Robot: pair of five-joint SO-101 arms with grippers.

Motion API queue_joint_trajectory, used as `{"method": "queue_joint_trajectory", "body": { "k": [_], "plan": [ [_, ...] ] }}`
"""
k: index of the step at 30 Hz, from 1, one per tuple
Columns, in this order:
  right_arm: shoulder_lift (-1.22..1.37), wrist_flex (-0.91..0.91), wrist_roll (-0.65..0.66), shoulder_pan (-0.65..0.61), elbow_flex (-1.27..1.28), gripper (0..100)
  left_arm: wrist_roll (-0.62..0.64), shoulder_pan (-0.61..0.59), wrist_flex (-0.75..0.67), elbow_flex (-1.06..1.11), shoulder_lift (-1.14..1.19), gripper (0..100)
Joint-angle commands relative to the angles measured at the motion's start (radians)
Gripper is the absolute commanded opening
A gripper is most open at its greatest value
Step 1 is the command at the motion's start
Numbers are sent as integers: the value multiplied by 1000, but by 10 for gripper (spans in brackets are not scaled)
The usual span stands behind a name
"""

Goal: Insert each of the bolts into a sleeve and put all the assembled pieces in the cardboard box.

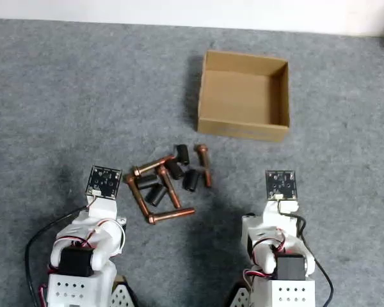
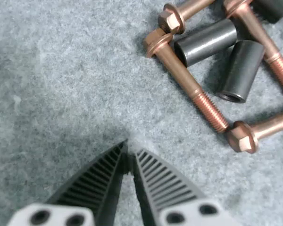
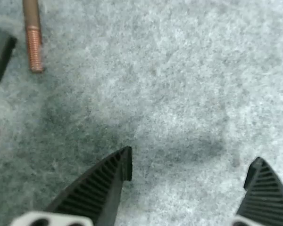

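The left jaws are squeezed shut, ribbed tips meeting just above the grey felt worktop (image 2: 47,94), gripping nothing. The right jaws are the opposite: spread wide, with bare felt between the two tips and nothing held.

Just past the shut left jaws sits the near edge of the pile. One copper bolt (image 2: 188,84) lies flat with its threaded end pointing back toward the jaws, and a second bolt's hex head (image 2: 240,136) is right beside that thread. Two dark sleeves (image 2: 207,41) lie on their sides against the first bolt, one touching its shank and the other (image 2: 240,70) angled next to it.

The right wrist view catches only a bit of the pile: a threaded bolt tip (image 3: 33,42) and the corner of a dark sleeve (image 3: 0,54), both well away from the open jaws.

From the high view, the left arm (image 1: 93,236) and right arm (image 1: 278,249) are parked side by side at the near edge of the worktop, with the whole pile between and slightly ahead of them. It looks like five bolts (image 1: 169,187) and five sleeves (image 1: 191,180), all loose and jumbled together, some crossing or touching, with one bolt (image 1: 205,166) off on the right arm's side. The cardboard box (image 1: 243,128) stands open-topped on the worktop beyond the pile, apart from it and nearer the right arm's side.
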Motion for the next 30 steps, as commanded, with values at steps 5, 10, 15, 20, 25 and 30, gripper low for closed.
{"method": "queue_joint_trajectory", "body": {
  "k": [5, 10, 15, 20, 25, 30],
  "plan": [
    [-10, 5, -2, -2, 117, 357, 0, 1, 2, 21, 2, 7],
    [-10, 4, 0, -22, 119, 357, 0, 1, 2, 21, 2, 7],
    [-10, 4, 0, -105, 120, 357, 0, 1, 2, 21, 2, 7],
    [-10, 4, -6, -113, 120, 357, 0, 1, 2, 21, 2, 7],
    [-10, 4, -6, -111, 120, 357, 0, 1, 2, 21, 2, 7],
    [-10, 4, -6, -111, 120, 357, -3, 2, 2, 19, 2, 8]
  ]
}}
